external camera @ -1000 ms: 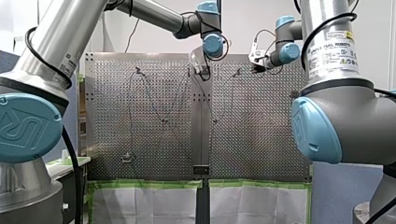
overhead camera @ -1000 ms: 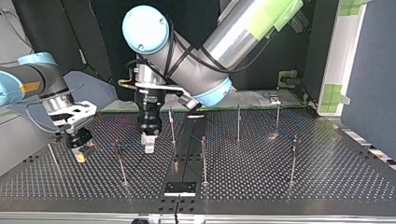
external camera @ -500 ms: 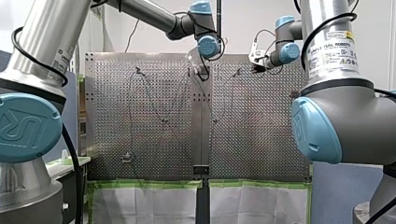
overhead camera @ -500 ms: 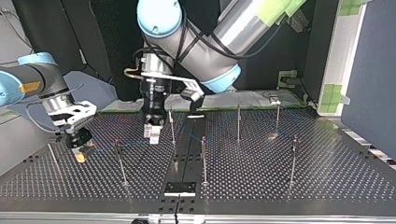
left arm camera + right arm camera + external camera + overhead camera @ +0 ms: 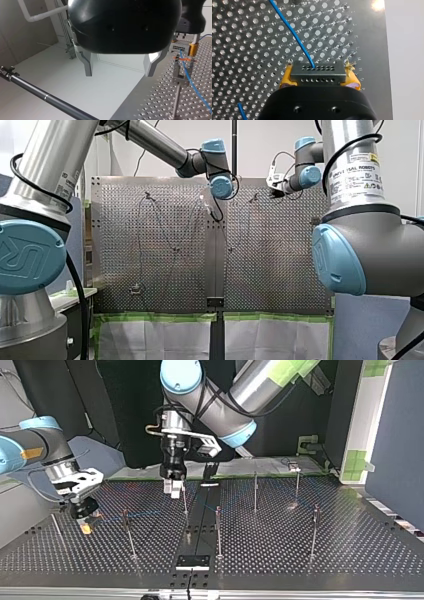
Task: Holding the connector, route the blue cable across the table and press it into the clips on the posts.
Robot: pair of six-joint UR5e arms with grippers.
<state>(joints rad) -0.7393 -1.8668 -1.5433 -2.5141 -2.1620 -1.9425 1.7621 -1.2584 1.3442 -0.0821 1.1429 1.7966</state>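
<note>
Plainly, the right wrist view shows the connector (image 5: 317, 72) clamped in the right gripper (image 5: 319, 78), blue cable (image 5: 294, 35) trailing from it; the left wrist view adds the left gripper (image 5: 119, 72), spread apart and empty, near that connector.

- Perforated table (image 5: 115, 265): steel landmark for all entries below.
- Pale wall (image 5: 165, 155): beyond the table's far edge, front view.
- White sheets (image 5: 155, 337), edged with green tape (image 5: 155, 316): hanging below its near edge.
- Black backdrop (image 5: 115, 410): behind the table, top view.
- White wall (image 5: 75, 90): beyond the table, left wrist view.
</note>
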